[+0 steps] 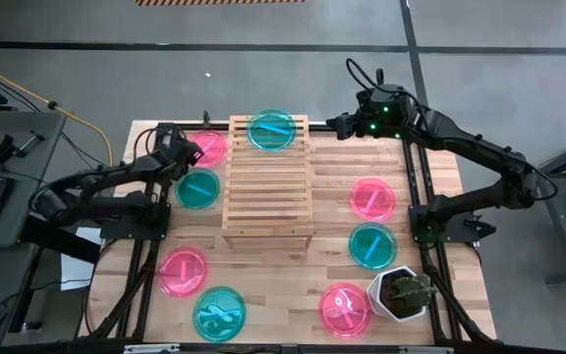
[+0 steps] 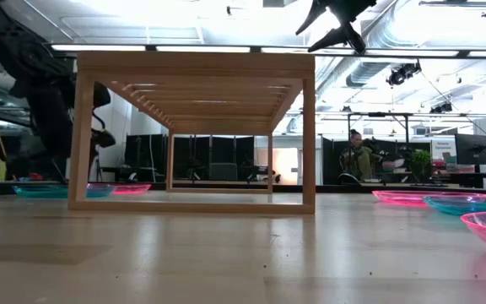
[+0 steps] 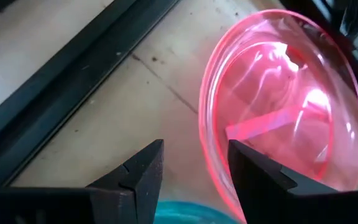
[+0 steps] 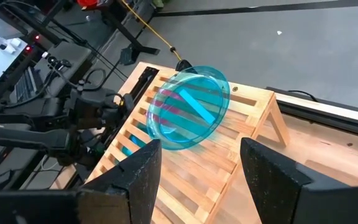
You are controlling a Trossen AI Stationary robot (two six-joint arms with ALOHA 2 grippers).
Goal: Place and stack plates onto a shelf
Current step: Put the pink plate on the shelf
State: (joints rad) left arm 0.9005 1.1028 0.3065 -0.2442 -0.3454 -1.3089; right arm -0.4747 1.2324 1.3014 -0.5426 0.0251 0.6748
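Plates: one teal plate [image 1: 271, 130] lies on the far end of the shelf [image 1: 267, 202], resting flat on the slats; the rest of the slatted top is bare.

Left gripper [image 3: 194, 171]: fingers spread, positioned at the near rim of a pink plate [image 1: 207, 147] that lies on the table just beside the shelf's far left corner. In the left wrist view one finger [image 3: 260, 180] stands over the plate's rim and the other over bare tabletop [image 1: 273, 285]; whether either finger touches the plate cannot be told. A second teal plate [image 1: 198, 189] lies on the table next to this pink one, beside the shelf's left side.

Right gripper [image 4: 197, 168]: fingers spread, holding nothing, raised above the table beyond the shelf's far right corner. In the right wrist view it faces the teal plate on the shelf.

Remaining plates on the table:
- Left of the shelf, toward the near edge: one pink [image 1: 182, 271], one teal [image 1: 219, 313].
- Right of the shelf: one pink [image 1: 372, 198], one teal [image 1: 372, 246], one pink [image 1: 345, 309] at the near edge.

A white pot [image 1: 401, 295] holding a green plant stands beside the near right pink plate. In the low view a person [image 2: 359, 156] is seated in the room behind the table.
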